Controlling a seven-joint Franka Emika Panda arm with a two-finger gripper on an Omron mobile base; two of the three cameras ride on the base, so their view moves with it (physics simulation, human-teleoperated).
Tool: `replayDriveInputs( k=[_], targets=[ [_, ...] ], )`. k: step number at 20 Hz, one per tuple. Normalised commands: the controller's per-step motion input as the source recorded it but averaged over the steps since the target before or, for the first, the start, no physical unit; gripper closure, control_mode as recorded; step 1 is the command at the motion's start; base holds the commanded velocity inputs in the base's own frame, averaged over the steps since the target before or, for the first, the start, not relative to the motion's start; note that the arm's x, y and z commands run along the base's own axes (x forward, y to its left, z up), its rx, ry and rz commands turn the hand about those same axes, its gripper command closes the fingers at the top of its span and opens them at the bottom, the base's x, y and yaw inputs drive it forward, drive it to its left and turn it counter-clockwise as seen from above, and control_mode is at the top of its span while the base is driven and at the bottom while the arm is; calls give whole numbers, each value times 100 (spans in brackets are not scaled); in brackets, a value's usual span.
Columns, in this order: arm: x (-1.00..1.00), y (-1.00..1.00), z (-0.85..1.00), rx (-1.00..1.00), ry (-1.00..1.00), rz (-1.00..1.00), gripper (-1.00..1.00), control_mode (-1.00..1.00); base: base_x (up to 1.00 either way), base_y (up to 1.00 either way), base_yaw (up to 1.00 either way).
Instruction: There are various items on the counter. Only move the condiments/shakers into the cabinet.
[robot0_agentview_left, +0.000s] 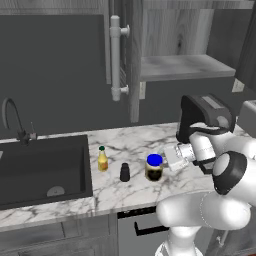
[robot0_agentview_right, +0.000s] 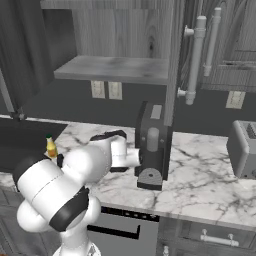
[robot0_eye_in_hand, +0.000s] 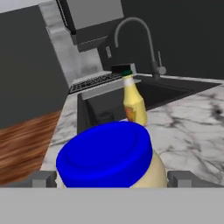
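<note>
The white marble counter with grey veins (robot0_agentview_left: 135, 145) has a dark sink (robot0_agentview_left: 42, 170) set into it at the 9 o'clock side of the left base view. Three small things stand in a row on the counter, just to the 3 o'clock side of the sink. First is the small yellow bottle with a green cap (robot0_agentview_left: 102, 159). Next to it is the small black shaker (robot0_agentview_left: 125, 172). Then comes the dark-and-cream jar with a round blue lid (robot0_agentview_left: 154, 167). All three stand upright and do not touch each other.

The white robot arm bends low over the counter. Its two-finger gripper (robot0_agentview_left: 169, 159) is just beside the jar, at the jar's 3 o'clock in the left base view. In the hand view the blue lid (robot0_eye_in_hand: 105, 153) is very close and sits between the two finger tips (robot0_eye_in_hand: 43, 178). The fingers are spread wide apart, one on each side of the jar, and they do not pinch it. Past the jar, toward 12 o'clock in the hand view, stands the yellow bottle (robot0_eye_in_hand: 133, 98), with the curved dark tap (robot0_eye_in_hand: 140, 35) behind it.

Up at 12 o'clock, the grey wood-grain wall cabinet (robot0_agentview_left: 175, 30) is open. Its door has a long pale round bar handle (robot0_agentview_left: 116, 57). Its grey inner shelf (robot0_agentview_left: 185, 67) is bare. A big black coffee maker (robot0_agentview_left: 202, 117) stands on the counter behind the arm.
</note>
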Motion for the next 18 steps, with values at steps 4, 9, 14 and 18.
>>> replayDriveInputs(
  k=[4,9,14,18],
  targets=[
    [10,15,-7,0,4,0,-100,-100,0,0,0],
    [1,1,0,0,0,0,100,-100,0,0,0],
    [-23,0,30,-1,-4,-5,100,-100,0,0,0],
    [-49,-4,97,0,0,-23,100,-100,0,0,0]
  ],
)
